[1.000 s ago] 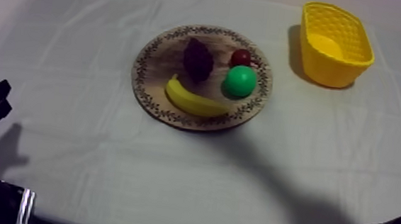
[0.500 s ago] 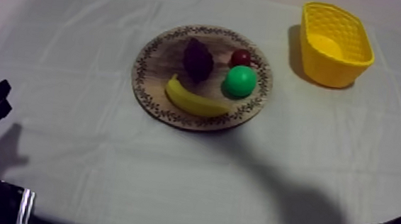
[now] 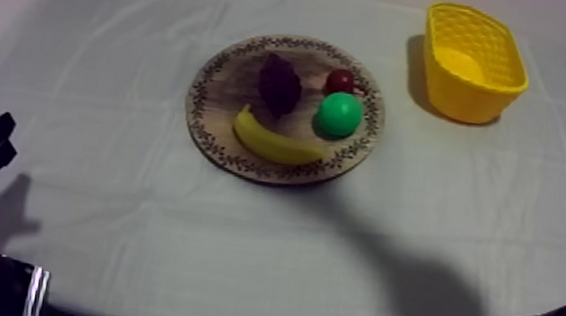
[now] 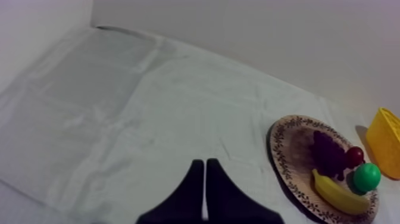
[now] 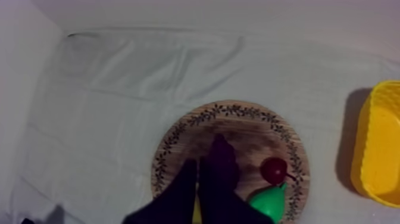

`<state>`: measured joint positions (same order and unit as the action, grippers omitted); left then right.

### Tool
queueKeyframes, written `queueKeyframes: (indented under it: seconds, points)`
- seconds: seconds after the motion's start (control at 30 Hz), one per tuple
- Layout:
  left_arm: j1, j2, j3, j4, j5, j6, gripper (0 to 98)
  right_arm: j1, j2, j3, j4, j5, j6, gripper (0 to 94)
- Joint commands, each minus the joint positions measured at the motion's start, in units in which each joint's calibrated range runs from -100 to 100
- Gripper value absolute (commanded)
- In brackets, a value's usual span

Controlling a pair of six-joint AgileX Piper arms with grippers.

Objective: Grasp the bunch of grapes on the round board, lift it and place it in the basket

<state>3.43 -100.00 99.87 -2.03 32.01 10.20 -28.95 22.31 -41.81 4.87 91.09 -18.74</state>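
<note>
The bunch of grapes (image 3: 280, 82) is seen on the wooden board (image 3: 208, 127) toward 11 o'clock (yellow basket (image 3: 474, 98) at 2 o'clock, apart). Left gripper (image 4: 204, 162) and right gripper (image 5: 197, 161) are clenched, nothing held.

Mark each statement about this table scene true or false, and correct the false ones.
1. The grapes lie on the board. True.
2. The basket stands apart from the board. True.
3. The banana lies in the basket. False: it lies on the board.
4. The left pincer is open. False: its fingers lie together, shut on nothing.
5. The right pincer holds the grapes. False: it is shut on nothing, and the grapes rest untouched on the board.
</note>
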Motion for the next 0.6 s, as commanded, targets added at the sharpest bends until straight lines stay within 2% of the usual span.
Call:
queueKeyframes:
  seconds: [0.0, 0.1, 0.17, 0.27, 0.33, 0.43, 0.57]
  points:
    - [0.0, 0.0, 0.0, 0.01, 0.0, 0.0, 0.1, 0.0, -0.2, 0.8, 0.3, -0.3, -0.1, 1.9]
    - [0.0, 0.0, 0.0, 0.01, 0.0, 0.0, 0.1, -0.2, -0.2, 1.7, 0.9, -0.7, -0.4, 15.0]
    - [0.0, 0.0, 0.0, 0.01, 0.0, 0.0, 0.1, -0.5, -0.3, 2.2, 1.6, -0.9, -1.0, 30.1]
    - [0.0, 0.0, 0.0, 0.01, 0.0, 0.0, 0.1, -1.0, -0.3, 2.7, 2.4, -1.1, -0.9, 58.2]
    - [0.0, 0.0, 0.0, 0.01, 0.0, 0.0, 0.1, -1.3, -0.3, 3.0, 2.9, -1.2, -0.6, 70.0]
    - [0.0, 0.0, 0.0, 0.01, 0.0, 0.0, 0.1, -1.6, -0.3, 3.6, 3.7, -1.5, -0.7, 78.6]
    - [0.0, 0.0, 0.0, 0.01, 0.0, 0.0, 0.1, -1.8, -0.2, 4.7, 4.1, -1.7, -0.9, 83.9]
